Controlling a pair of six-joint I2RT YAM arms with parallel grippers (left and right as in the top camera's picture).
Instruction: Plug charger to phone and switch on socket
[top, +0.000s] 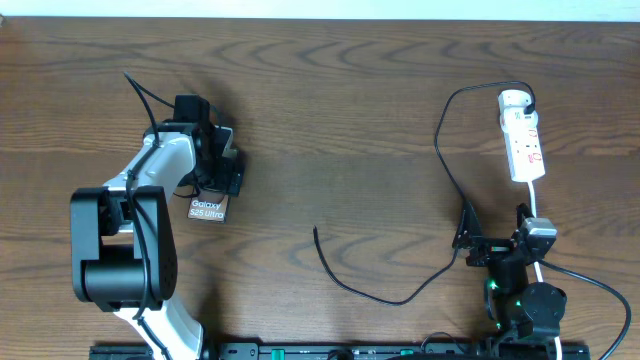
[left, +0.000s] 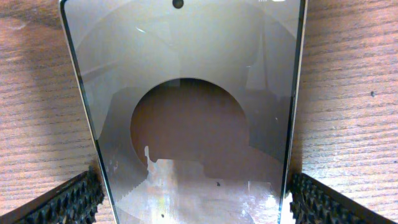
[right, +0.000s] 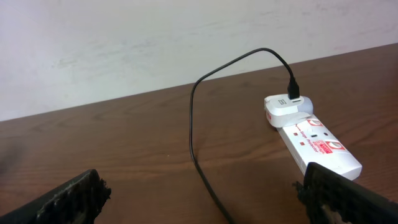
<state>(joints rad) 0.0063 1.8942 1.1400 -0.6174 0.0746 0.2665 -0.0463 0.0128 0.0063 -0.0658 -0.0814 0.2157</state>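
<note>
phone (top: 208, 208) lies flat on the table (top: 330, 100), left side, straddled by left gripper (left: 194, 202), jaws spread. right gripper (right: 205, 196) spread, empty, near socket (top: 522, 140). charger (top: 400, 295) tip loose mid-table, apart from phone.

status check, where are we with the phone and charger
Left gripper open, straddling phone. Right gripper open, empty, by socket. Charger not in phone, tip lying loose. Nothing in the way.

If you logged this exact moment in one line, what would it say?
left fingers: open, astride phone | right fingers: open, facing socket | charger: tip loose on table, not in phone
</note>
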